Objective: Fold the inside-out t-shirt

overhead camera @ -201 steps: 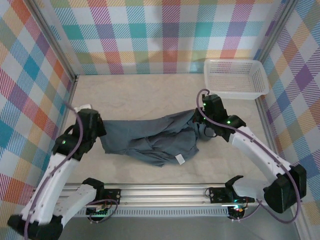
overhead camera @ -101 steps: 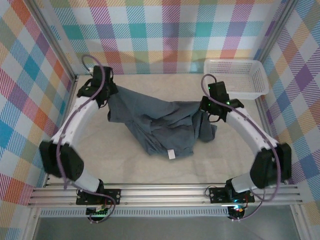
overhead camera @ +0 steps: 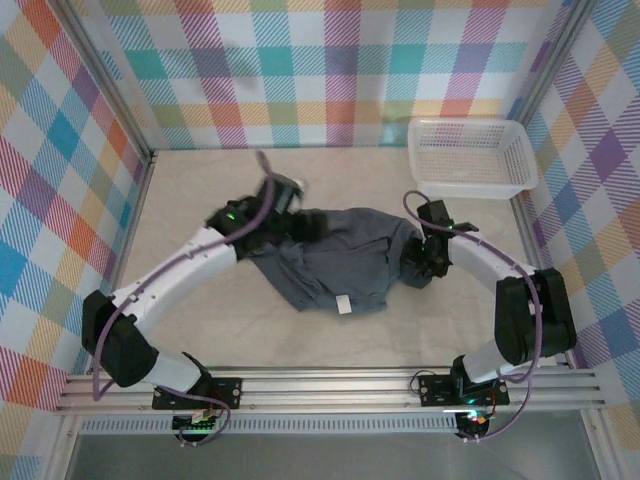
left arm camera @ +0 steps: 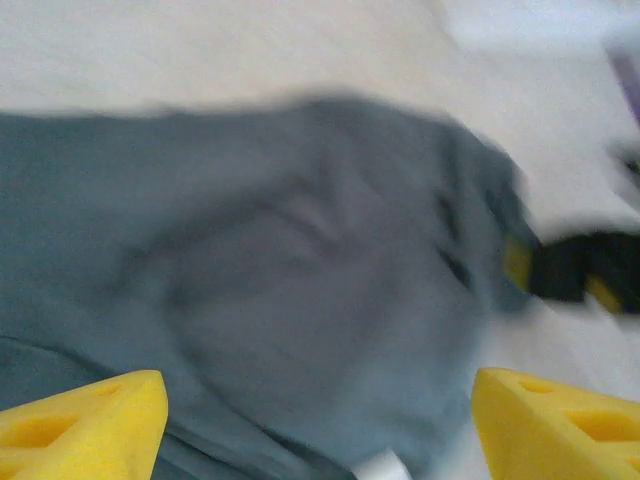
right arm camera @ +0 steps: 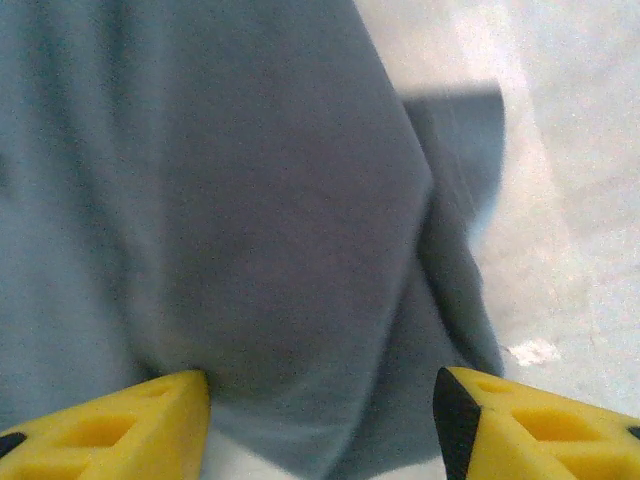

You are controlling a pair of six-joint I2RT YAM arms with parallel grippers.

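**The inside-out t-shirt (overhead camera: 340, 260) is seen crumpled in the middle of the worktop (overhead camera: 190, 290), between the two arms.**
The cloth is bunched with its small tag (overhead camera: 343, 305) turned up at the near edge, so flattening is judged to be needed before any fold. The left arm is stretched in toward the middle and the right arm is bent in at the right edge. The left end effector (left arm camera: 318, 400) and the right end effector (right arm camera: 320, 380) are both spread above the cloth, with nothing pinched.

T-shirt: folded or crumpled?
Crumpled, not folded. The t-shirt lies in a wrinkled, uneven heap on the table, its tag showing at the near edge; no neat fold edges.
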